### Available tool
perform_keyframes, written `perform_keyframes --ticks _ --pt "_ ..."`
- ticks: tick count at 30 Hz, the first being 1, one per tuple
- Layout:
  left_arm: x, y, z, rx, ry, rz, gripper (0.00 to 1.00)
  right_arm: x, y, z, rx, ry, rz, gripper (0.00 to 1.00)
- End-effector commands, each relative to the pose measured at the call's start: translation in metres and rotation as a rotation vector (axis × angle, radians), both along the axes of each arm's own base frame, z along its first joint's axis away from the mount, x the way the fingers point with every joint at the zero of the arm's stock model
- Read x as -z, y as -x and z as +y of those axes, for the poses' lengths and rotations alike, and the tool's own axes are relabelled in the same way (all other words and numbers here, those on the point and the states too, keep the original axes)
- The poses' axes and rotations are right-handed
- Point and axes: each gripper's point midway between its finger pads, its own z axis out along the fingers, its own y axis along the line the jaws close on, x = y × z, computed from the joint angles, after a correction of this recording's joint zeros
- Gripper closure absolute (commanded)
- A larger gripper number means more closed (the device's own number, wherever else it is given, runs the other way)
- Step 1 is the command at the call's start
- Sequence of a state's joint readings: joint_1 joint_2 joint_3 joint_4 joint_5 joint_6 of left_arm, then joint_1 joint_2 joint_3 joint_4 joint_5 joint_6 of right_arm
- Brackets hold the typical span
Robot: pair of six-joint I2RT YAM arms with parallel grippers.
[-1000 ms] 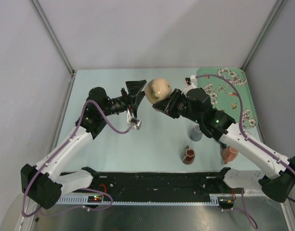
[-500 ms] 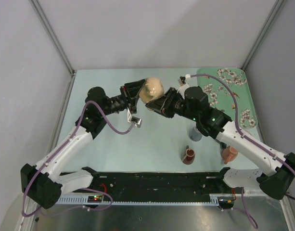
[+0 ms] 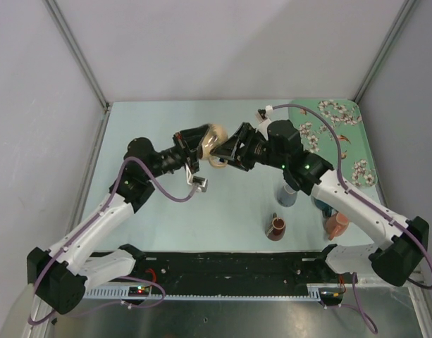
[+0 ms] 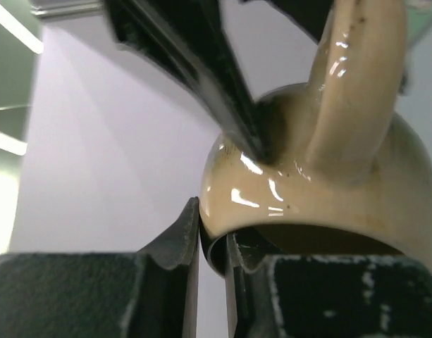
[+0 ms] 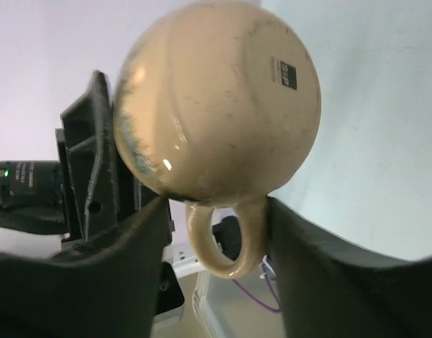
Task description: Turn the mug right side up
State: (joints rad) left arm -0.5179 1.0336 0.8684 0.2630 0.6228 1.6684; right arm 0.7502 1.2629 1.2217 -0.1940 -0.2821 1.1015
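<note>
The beige mug [image 3: 216,144] hangs in the air between both arms, lying on its side. Its base [image 5: 216,98] faces the right wrist camera and its mouth faces the left arm. My left gripper [image 3: 200,141] is shut on the mug's rim [image 4: 213,236], one finger outside the wall and one inside. My right gripper [image 3: 228,151] is open, its fingers [image 5: 131,243] standing on either side of the mug's handle [image 5: 223,243]. The handle [image 4: 349,91] also rises at the top of the left wrist view, beside a dark finger of the right gripper.
A floral green tray [image 3: 339,134] lies at the back right. A grey-blue cup [image 3: 286,196], a small brown mug [image 3: 276,227] and a salmon cup [image 3: 336,225] stand on the table under the right arm. The arm bases and a black rail [image 3: 230,267] line the near edge.
The left gripper has closed on the mug's rim. The right gripper, which held the mug, has opened. The mug has shifted left and slightly lower.
</note>
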Motion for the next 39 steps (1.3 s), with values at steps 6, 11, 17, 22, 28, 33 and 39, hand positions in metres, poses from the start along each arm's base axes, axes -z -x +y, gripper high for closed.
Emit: perform_keyframes --ticks 6,11,17,22,28,33,39 --pt "0.082 -0.004 0.009 -0.064 -0.165 0.248 1.00 0.003 -0.041 -0.019 0.090 0.093 -0.099 0.21" --pt "0.115 -0.013 0.023 -0.164 -0.214 0.412 1.00 0.039 -0.038 -0.032 0.041 0.266 -0.136 0.09" --pt "0.141 -0.024 0.051 -0.376 -0.207 0.770 1.00 0.066 -0.023 -0.057 -0.128 0.569 -0.578 0.04" --pt "0.144 -0.008 0.061 -0.441 -0.178 0.990 1.00 0.061 0.037 -0.046 -0.424 0.523 -1.175 0.05" --pt "0.141 0.003 0.065 -0.454 -0.161 1.048 1.00 0.060 0.063 -0.013 -0.540 0.414 -1.420 0.06" --pt "0.145 0.003 0.065 -0.457 -0.179 1.052 1.00 0.051 0.046 0.011 -0.522 0.396 -1.431 0.10" --pt "0.139 0.003 0.059 -0.435 -0.175 1.052 1.00 0.061 0.029 0.028 -0.532 0.392 -1.392 0.19"
